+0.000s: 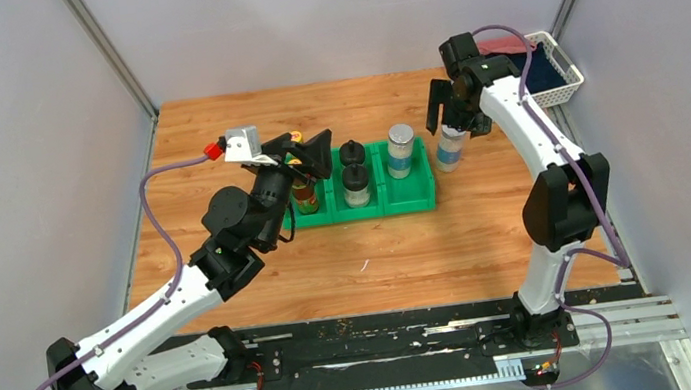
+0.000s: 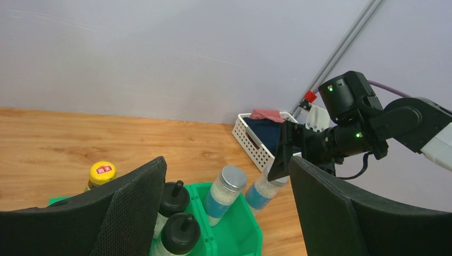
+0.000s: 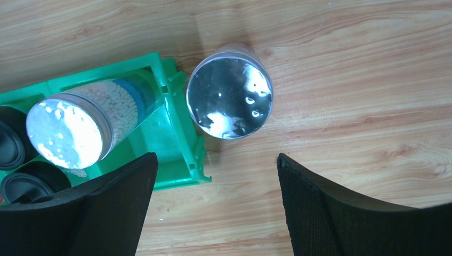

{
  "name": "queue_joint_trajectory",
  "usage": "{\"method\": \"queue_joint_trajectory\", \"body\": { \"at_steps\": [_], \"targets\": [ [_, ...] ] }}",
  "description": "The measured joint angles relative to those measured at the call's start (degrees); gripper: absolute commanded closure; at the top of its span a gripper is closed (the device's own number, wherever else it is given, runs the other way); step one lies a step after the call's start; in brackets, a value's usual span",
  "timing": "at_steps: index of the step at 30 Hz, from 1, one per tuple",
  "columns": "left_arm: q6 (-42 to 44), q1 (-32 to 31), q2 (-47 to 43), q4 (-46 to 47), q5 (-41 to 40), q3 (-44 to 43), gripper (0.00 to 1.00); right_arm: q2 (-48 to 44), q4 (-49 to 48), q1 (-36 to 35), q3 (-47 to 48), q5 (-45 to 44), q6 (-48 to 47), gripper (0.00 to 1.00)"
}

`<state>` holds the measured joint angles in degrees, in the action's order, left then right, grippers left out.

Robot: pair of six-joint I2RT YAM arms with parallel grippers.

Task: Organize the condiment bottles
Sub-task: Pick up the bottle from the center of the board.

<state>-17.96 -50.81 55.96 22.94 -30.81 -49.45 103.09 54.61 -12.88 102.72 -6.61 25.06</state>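
Shaker [image 3: 229,97] below spread right fingers [image 3: 106,213]

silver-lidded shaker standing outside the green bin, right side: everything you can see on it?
The clear silver-lidded shaker has a round, shiny, metal-looking lid, a transparent body filled with white granules, and a blue label band round its middle. It stands upright on the wooden table, lid on, close beside the right end wall of the green three-compartment plastic bin; whether the two touch cannot be told. The right arm's jaws hang open above it, not gripping it.
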Motion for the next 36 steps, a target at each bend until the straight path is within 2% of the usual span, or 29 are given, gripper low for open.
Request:
{"method": "queue_joint_trajectory", "body": {
  "at_steps": [36],
  "targets": [
    [-0.4,0.0,1.1,-0.4,1.3,0.3,0.13,9.0,0.0,3.7,5.2,2.5,0.2,0.16]
  ]
}}
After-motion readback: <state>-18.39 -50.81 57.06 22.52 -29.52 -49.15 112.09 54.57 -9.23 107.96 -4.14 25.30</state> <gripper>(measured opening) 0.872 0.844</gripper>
